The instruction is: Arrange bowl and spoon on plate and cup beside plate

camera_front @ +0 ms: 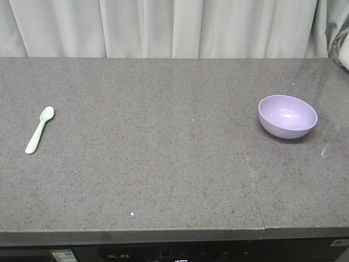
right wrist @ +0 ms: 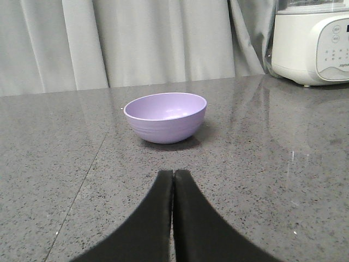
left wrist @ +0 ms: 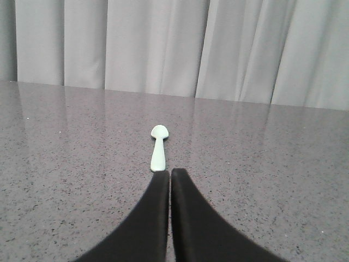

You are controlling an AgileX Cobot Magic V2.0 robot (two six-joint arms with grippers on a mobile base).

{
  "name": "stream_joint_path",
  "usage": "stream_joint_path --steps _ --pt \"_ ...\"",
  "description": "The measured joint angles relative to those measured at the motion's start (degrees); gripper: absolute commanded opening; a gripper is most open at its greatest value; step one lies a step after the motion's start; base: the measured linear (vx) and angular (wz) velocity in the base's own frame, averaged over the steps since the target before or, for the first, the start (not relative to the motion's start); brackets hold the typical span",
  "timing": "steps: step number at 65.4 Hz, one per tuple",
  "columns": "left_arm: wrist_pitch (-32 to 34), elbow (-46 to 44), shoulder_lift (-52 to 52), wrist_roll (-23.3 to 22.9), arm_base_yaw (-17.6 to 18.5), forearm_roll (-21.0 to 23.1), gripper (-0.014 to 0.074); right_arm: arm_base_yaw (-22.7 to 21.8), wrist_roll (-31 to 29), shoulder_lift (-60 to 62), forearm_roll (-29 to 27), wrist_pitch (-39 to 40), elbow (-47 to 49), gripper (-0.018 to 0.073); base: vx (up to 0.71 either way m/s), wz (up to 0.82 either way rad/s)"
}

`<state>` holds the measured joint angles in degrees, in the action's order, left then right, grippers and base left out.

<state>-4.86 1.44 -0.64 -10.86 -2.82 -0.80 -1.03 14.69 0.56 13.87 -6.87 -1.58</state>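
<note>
One smooth lavender bowl (camera_front: 287,115), one pale mint spoon (camera_front: 40,130), well apart

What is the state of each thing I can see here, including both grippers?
bowl: upright, empty, standing on the countertop.
spoon: lying flat on the countertop, not held.
left gripper: shut, holding nothing, pointing at the spoon.
right gripper: shut, holding nothing, short of the bowl.

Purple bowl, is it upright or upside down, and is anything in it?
Upright and empty: the bowl sits rim-up on the counter, its inside bare.
</note>
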Motion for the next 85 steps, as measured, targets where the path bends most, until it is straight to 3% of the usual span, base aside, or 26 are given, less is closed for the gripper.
stream_joint_path --steps 85 --pt "0.00 0.00 0.00 0.00 0.00 0.00 -0.0006 0.00 0.00 0.00 0.00 0.00 0.00 -0.0006 0.02 -0.01"
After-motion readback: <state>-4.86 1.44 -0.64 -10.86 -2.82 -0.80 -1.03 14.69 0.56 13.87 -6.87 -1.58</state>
